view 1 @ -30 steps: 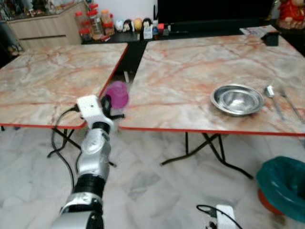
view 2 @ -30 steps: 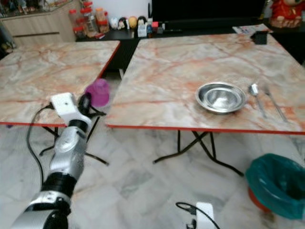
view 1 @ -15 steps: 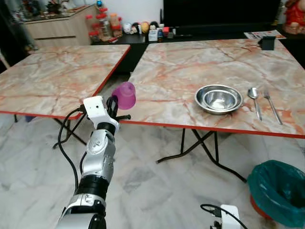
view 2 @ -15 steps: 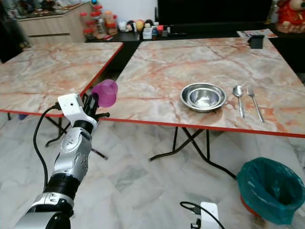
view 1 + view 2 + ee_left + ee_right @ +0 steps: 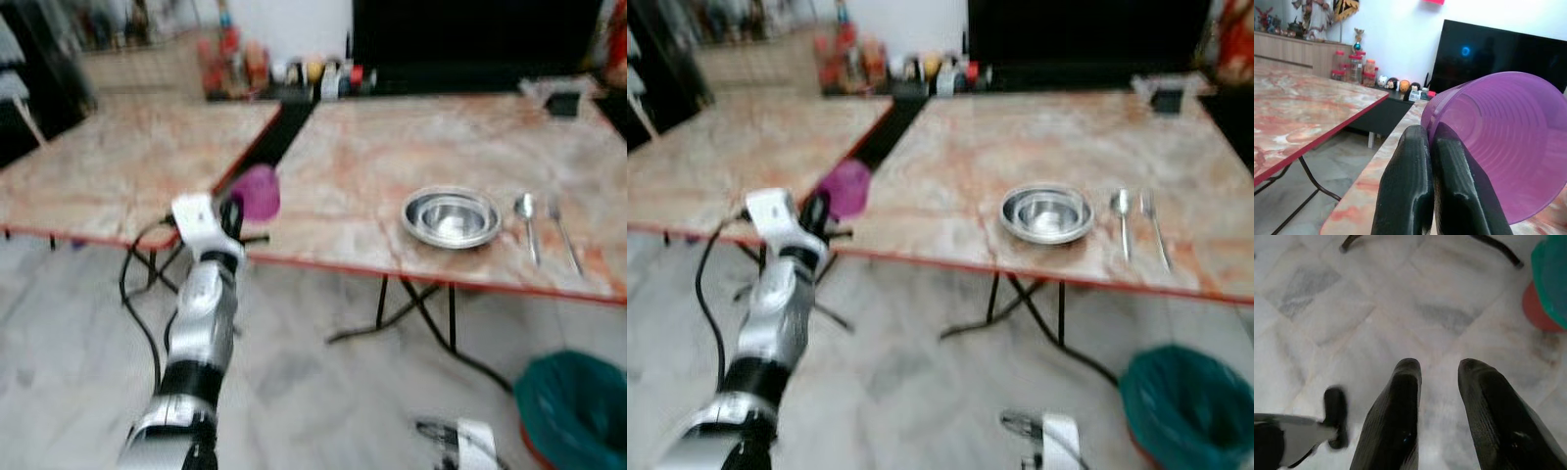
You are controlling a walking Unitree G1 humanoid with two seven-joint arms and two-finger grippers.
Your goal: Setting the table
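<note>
Purple cup [image 5: 258, 191]: held by left gripper [image 5: 1426, 161], raised well above bench-top height in front of the gap between the two marble-pattern benches. Cup lies tilted on its side; in the left wrist view the open mouth faces the camera, and the two black fingers [image 5: 1405, 191] are closed together on the near rim, one finger against the outside wall, the other at the inside. Left arm [image 5: 201, 323] extends forward, silver, with a black cable looping beside it.

Right bench [image 5: 372, 166]: steel bowl [image 5: 452, 216] near the front edge, upright. Spoon [image 5: 529, 223] just right of the bowl, fork [image 5: 563, 231] just right of the spoon, both lying lengthwise, apart from each other. Dark small object [image 5: 563, 102] at the far right corner; identity not resolved. Left bench [image 5: 108, 166]: nothing made out on its visible surface. Head views blurred.

Right gripper [image 5: 1442, 421]: hangs low, pointed at the white marble floor [image 5: 1352, 333]; fingers parted with a clear gap, holding nothing. Teal bin [image 5: 1190, 401] on the floor near it, to the right below the right bench. Jars and small figures [image 5: 284, 69] on a dark shelf behind the benches.
</note>
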